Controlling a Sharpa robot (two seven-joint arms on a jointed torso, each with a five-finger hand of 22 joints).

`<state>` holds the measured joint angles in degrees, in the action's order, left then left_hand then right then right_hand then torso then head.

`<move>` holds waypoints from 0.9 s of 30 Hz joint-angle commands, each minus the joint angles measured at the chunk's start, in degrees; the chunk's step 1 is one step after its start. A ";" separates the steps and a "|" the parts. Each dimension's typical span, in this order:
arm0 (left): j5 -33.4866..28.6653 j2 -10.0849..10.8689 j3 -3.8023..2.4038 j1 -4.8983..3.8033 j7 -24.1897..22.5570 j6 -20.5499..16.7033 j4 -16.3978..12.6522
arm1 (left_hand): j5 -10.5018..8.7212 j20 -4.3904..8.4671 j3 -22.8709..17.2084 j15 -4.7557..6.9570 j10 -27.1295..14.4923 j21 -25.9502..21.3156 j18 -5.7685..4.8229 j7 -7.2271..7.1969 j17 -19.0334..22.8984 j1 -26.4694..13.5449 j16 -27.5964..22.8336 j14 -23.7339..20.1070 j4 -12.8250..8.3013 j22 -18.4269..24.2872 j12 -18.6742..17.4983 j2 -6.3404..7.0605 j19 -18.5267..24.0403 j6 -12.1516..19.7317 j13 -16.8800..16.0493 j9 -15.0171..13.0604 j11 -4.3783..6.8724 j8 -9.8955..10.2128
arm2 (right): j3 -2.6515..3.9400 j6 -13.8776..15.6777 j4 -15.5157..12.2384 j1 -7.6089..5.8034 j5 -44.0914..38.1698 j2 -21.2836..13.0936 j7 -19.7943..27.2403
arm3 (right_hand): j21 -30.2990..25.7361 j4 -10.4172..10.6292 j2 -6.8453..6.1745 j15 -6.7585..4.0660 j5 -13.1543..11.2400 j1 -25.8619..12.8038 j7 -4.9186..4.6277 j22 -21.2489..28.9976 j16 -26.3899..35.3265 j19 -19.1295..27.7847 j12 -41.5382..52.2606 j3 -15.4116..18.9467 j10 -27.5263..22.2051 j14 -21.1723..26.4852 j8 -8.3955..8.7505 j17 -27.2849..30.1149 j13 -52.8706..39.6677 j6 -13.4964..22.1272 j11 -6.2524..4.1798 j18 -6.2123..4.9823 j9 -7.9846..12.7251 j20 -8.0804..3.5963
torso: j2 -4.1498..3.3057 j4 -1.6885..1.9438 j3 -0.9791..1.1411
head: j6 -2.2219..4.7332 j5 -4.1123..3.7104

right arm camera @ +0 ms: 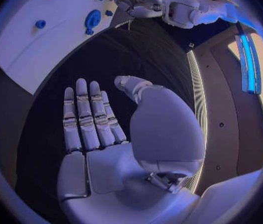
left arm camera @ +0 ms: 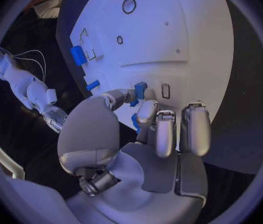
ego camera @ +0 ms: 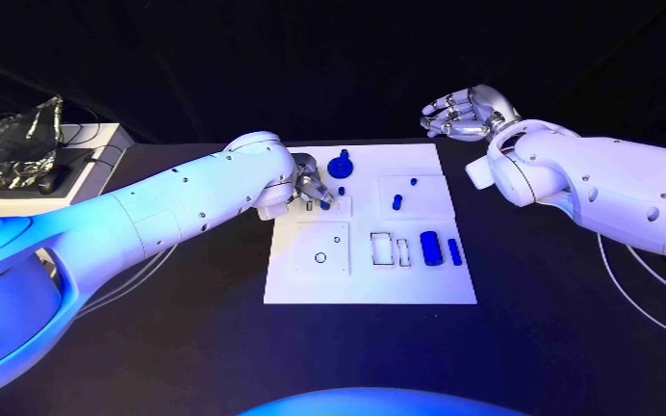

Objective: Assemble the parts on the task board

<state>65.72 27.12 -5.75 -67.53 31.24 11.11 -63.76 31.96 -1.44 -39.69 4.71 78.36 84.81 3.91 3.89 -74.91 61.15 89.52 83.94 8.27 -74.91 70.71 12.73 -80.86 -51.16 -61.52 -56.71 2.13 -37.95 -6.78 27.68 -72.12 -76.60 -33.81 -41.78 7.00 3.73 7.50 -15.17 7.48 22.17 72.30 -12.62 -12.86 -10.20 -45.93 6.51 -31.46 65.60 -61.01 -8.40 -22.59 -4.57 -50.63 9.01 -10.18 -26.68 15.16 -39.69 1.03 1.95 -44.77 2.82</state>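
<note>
No legible writing on white task board (ego camera: 364, 276) or blue parts (ego camera: 430, 247).

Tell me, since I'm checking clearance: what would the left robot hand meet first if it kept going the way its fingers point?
Probably the task board itself: the left robot hand, pinching a small blue part, points down at it. Depth is unclear.
</note>
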 commanded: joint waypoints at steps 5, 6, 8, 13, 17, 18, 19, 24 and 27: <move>-1.15 -0.46 0.18 0.26 -0.09 1.07 0.00 | -0.18 0.17 -3.05 0.67 0.17 0.01 -0.93 -2.37 -14.15 -0.79 0.01 5.78 -4.41 -1.81 -0.23 -0.16 -0.36 -1.91 -0.19 -0.28 0.29 0.91 | 0.02 -0.68 -0.10 0.01 -0.13 -0.02 0.49 | -0.15 -0.19 0.26 0.02 0.10 -0.46 -0.36 0.12 0.36 0.35 -0.30 0.33 -0.32 0.45 0.40 0.10 0.08 -0.10 0.25 -0.48 -0.10 0.10 | -0.02 0.01 -0.04 | -0.13 -0.08; -1.16 -0.47 0.19 0.26 -0.08 1.05 0.02 | -0.22 0.18 -2.65 0.69 0.16 0.00 -0.94 -2.41 -14.14 -0.91 0.00 5.77 -4.18 -1.82 -0.24 -0.11 -0.38 -2.00 -0.19 -0.28 0.31 1.01 | 0.02 -0.68 -0.10 0.01 -0.13 -0.02 0.49 | -0.15 -0.19 0.26 0.02 0.10 -0.46 -0.36 0.12 0.36 0.35 -0.30 0.33 -0.32 0.45 0.40 0.10 0.08 -0.10 0.25 -0.48 -0.10 0.10 | -0.01 0.01 -0.03 | -0.13 -0.09; -1.18 -0.50 0.19 0.26 -0.04 0.98 0.07 | -0.43 0.25 -1.08 0.76 0.16 -0.07 -0.93 -2.54 -14.16 -1.42 0.01 5.78 -3.29 -1.75 -0.17 0.08 -0.35 -2.39 -0.34 -0.29 0.41 1.36 | 0.02 -0.69 -0.11 0.01 -0.13 -0.02 0.49 | -0.15 -0.19 0.26 0.02 0.10 -0.46 -0.36 0.12 0.36 0.35 -0.30 0.33 -0.32 0.45 0.40 0.10 0.08 -0.10 0.25 -0.48 -0.10 0.10 | -0.01 0.01 -0.02 | -0.14 -0.11; -1.21 -0.55 0.19 0.26 0.10 0.83 0.17 | -0.60 0.34 2.46 0.82 0.04 -0.14 -0.94 -2.58 -14.13 -2.40 -0.01 5.77 -0.96 -1.79 -0.16 0.23 -0.42 -3.13 -0.48 -0.31 0.44 2.18 | 0.02 -0.72 -0.11 0.01 -0.13 -0.04 0.49 | -0.17 -0.20 0.24 0.05 0.09 -0.47 -0.37 0.20 0.42 0.40 -0.30 0.37 -0.35 0.51 0.43 0.13 0.12 -0.08 0.27 -0.48 -0.10 0.12 | 0.01 0.04 -0.03 | -0.18 -0.13; -1.21 -0.56 0.19 0.26 0.18 0.77 0.27 | -0.72 0.36 4.32 0.82 0.01 -0.15 -0.96 -2.56 -14.10 -2.60 -0.02 5.76 0.10 -1.88 -0.13 0.30 -0.49 -3.41 -0.58 -0.38 0.43 2.57 | 0.02 -0.74 -0.11 0.01 -0.13 -0.04 0.50 | -0.18 -0.21 0.23 0.08 0.07 -0.48 -0.39 0.27 0.47 0.45 -0.31 0.41 -0.38 0.56 0.46 0.16 0.15 -0.06 0.29 -0.47 -0.10 0.13 | 0.02 0.01 -0.03 | -0.19 -0.13; -1.21 -0.56 0.19 0.27 0.22 0.74 0.31 | -0.74 0.37 4.86 0.82 -0.01 -0.20 -0.94 -2.55 -14.09 -2.67 -0.03 5.76 0.49 -1.79 -0.13 0.28 -0.44 -3.49 -0.60 -0.40 0.42 2.70 | 0.02 -0.75 -0.12 0.01 -0.13 -0.05 0.50 | -0.18 -0.22 0.23 0.09 0.07 -0.48 -0.39 0.29 0.48 0.47 -0.31 0.42 -0.39 0.58 0.47 0.16 0.16 -0.05 0.29 -0.47 -0.10 0.14 | 0.02 0.01 -0.03 | -0.19 -0.13; -1.21 -0.57 0.19 0.27 0.24 0.72 0.35 | -0.75 0.37 5.12 0.82 0.00 -0.21 -0.94 -2.55 -14.09 -2.69 -0.03 5.76 0.67 -1.80 -0.10 0.28 -0.45 -3.53 -0.66 -0.41 0.42 2.76 | 0.02 -0.76 -0.12 0.01 -0.13 -0.05 0.51 | -0.18 -0.22 0.23 0.09 0.07 -0.48 -0.39 0.29 0.48 0.47 -0.31 0.42 -0.39 0.58 0.47 0.16 0.16 -0.05 0.29 -0.47 -0.10 0.14 | 0.03 0.01 -0.02 | -0.19 -0.14; -1.21 -0.57 0.19 0.27 0.34 0.61 0.49 | -0.77 0.37 5.79 0.81 -0.01 -0.22 -0.94 -2.54 -14.11 -2.72 -0.02 5.76 1.13 -1.81 -0.09 0.31 -0.47 -3.62 -0.69 -0.46 0.41 2.91 | 0.02 -0.77 -0.11 0.01 -0.13 -0.05 0.53 | -0.20 -0.24 0.22 0.11 0.06 -0.47 -0.40 0.37 0.54 0.53 -0.31 0.45 -0.42 0.63 0.50 0.19 0.19 -0.04 0.30 -0.46 -0.10 0.16 | 0.02 0.04 -0.01 | -0.24 -0.15; -1.21 -0.57 0.19 0.27 0.40 0.56 0.55 | -0.81 0.36 6.72 0.80 0.00 -0.21 -0.96 -2.52 -14.13 -2.80 -0.01 5.77 1.74 -1.89 -0.04 0.37 -0.53 -3.74 -0.79 -0.53 0.39 3.07 | 0.02 -0.79 -0.12 0.01 -0.13 -0.05 0.53 | -0.20 -0.24 0.22 0.11 0.06 -0.47 -0.40 0.37 0.54 0.53 -0.31 0.45 -0.42 0.63 0.50 0.19 0.19 -0.04 0.30 -0.46 -0.10 0.16 | 0.00 0.03 -0.03 | -0.26 -0.16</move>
<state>65.31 26.80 -5.69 -67.48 31.68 11.07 -63.08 31.48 -1.23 -33.26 5.23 78.02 84.81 3.91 1.22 -74.91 59.00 89.52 83.84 9.97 -74.91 70.71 13.06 -81.07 -54.80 -62.26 -57.17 2.47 -35.03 -6.78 27.66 -72.14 -76.60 -33.81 -41.82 7.00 3.73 7.34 -15.17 7.69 22.17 72.30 -12.61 -12.58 -9.88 -45.81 6.51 -31.29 65.39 -60.80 -8.18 -22.49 -4.43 -50.62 9.23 -10.18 -26.72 15.28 -39.68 1.05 1.92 -45.02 2.67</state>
